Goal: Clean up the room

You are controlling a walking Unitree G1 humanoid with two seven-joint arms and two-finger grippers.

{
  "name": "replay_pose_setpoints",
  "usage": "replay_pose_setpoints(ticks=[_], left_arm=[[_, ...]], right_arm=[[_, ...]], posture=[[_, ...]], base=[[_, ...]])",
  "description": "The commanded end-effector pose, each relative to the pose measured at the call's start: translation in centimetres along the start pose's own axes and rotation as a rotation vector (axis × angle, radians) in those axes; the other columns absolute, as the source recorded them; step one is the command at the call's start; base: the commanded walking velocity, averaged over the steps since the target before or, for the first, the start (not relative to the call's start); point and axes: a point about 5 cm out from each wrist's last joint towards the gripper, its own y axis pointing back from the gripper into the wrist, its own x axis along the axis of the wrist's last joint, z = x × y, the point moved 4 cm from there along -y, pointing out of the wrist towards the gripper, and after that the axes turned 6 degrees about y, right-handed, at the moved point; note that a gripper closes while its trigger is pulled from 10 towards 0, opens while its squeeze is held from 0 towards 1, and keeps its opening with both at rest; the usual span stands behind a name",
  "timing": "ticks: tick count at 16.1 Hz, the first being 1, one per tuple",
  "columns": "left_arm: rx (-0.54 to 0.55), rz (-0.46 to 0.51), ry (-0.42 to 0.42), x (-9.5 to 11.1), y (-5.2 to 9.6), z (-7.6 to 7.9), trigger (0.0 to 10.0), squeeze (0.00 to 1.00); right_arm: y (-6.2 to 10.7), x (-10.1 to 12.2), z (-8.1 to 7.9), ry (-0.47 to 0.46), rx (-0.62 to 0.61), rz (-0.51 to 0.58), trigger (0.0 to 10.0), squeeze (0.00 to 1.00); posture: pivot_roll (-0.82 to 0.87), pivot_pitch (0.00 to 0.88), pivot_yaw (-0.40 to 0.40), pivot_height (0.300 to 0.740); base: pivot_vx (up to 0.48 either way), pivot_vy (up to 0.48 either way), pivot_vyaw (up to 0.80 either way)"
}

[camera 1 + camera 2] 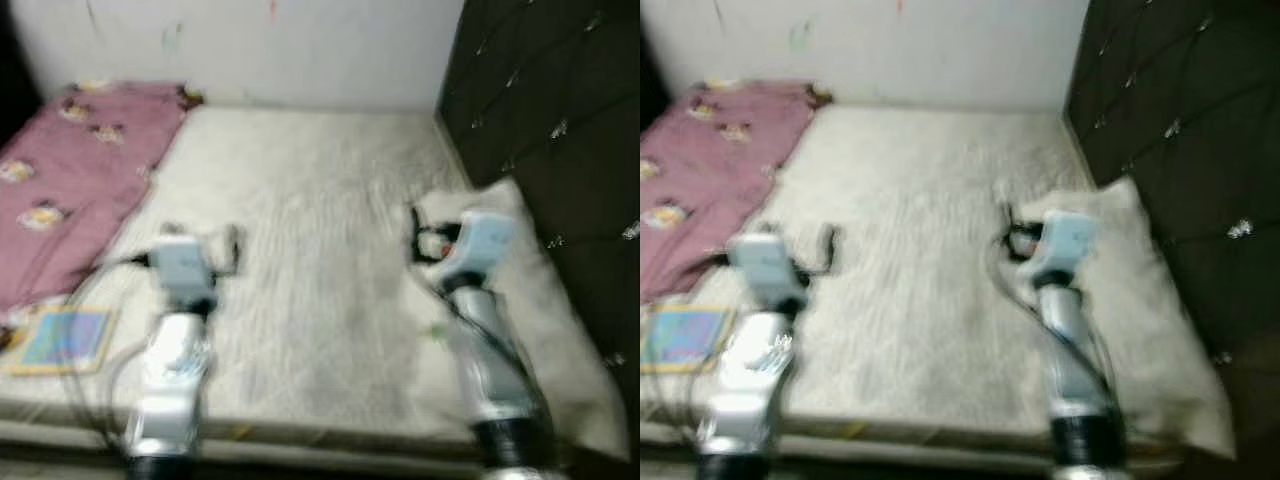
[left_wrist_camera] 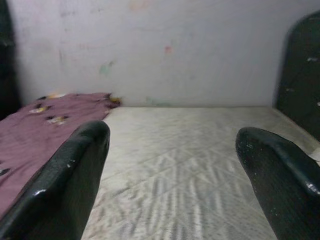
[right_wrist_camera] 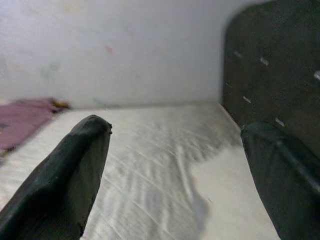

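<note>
Bedroom, mattress [image 1: 320, 290] lying bare and quilted, running from the near edge back to a pale wall [image 1: 250, 45]; you are standing at its foot with both arms reaching out over it

Item, nearest, left: a colourful book [image 1: 62, 340] is lying flat at the near left corner of the mattress, just beside the left arm and touching the edge of the pink cloth. Judged the closest thing to tidy

Item, left arm: the left gripper [image 2: 172, 165] is hovering above the mattress with its fingers [image 2: 65, 180] spread wide and nothing between them

Item, right arm: the right gripper [image 3: 175, 170] is hovering over the right side, fingers [image 3: 70, 175] likewise wide apart and holding nothing, pointing towards the corner where wall meets headboard

Item, right: a white pillow [image 1: 520, 290] is lying along the dark tufted headboard [image 1: 560, 120], under and beside the right arm

Item, far left: a pink blanket [image 1: 75, 170] with small printed figures is lying rumpled from the far left corner down towards the book

Handling note, as judgement: the head views are blurring, so you should be settling before committing. If you are going for the book, you should be lowering the left gripper at its free edge, since it is lying flat and thin on soft bedding. If the blanket, you should be pinching a raised fold rather than flat cloth, and keeping the book clear of the pull
</note>
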Motion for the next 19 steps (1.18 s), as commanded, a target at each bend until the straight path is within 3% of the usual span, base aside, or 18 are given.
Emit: replay_pose_setpoints(ticks=[1,13,16,19], left_arm=[[0.02,0.007,-0.016,0.4,-0.2,-0.8,10.0,0.0],[0.018,-0.018,0.013,-0.1,0.3,-0.3,10.0,0.0],[0.02,-0.022,0.02,-0.1,0.3,-0.3,10.0,0.0],[0.028,-0.035,0.041,-0.4,0.6,-0.4,10.0,0.0]], right_arm=[[-0.3,0.9,-0.6,-0.007,0.009,0.027,10.0,0.0],[0.3,0.0,0.2,0.032,-0.002,-0.008,10.0,0.0],[0.3,-0.2,0.2,0.046,0.002,-0.019,10.0,0.0],[0.1,-0.3,0.4,0.083,0.01,-0.021,10.0,0.0]], posture=[[-0.07,0.0,0.041,0.74],[-0.08,0.0,0.041,0.74],[-0.08,0.0,0.04,0.74],[-0.08,0.0,0.037,0.74]], base=[[0.0,0.428,0.0],[0.0,0.474,0.0],[0.0,0.48,-0.69],[0.0,0.48,0.0]])
